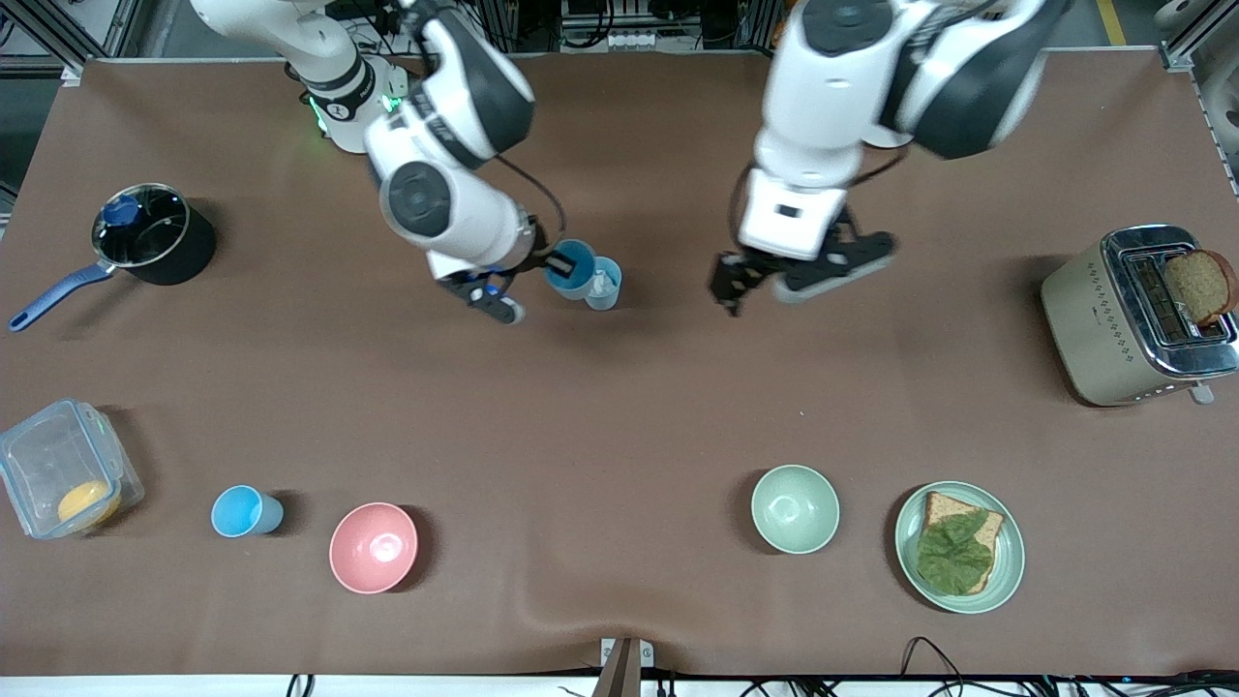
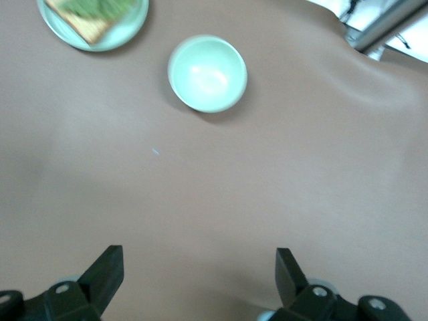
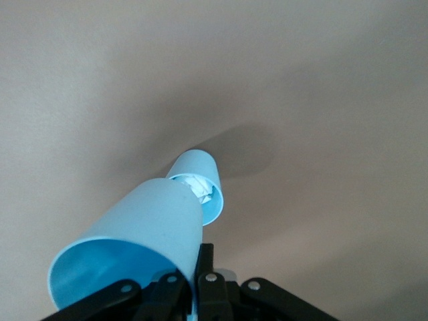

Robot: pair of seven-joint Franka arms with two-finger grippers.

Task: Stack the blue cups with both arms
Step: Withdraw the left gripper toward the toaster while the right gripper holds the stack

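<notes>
While the right end effector (image 1: 542,276) grips a blue cup (image 1: 571,267) by its rim just above the paler cup (image 1: 604,284), lowering it inside comes next; the left end effector (image 1: 774,281) hangs open over the surface (image 1: 619,407).

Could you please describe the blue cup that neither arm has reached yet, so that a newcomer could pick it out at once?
Start at the clear lidded container at the right arm's end of the table, on the edge nearest the front camera. Between it and the pink bowl stands a lone blue cup. Unlike the cup held in the right gripper and the paler cup beside it, nothing touches this one.
</notes>
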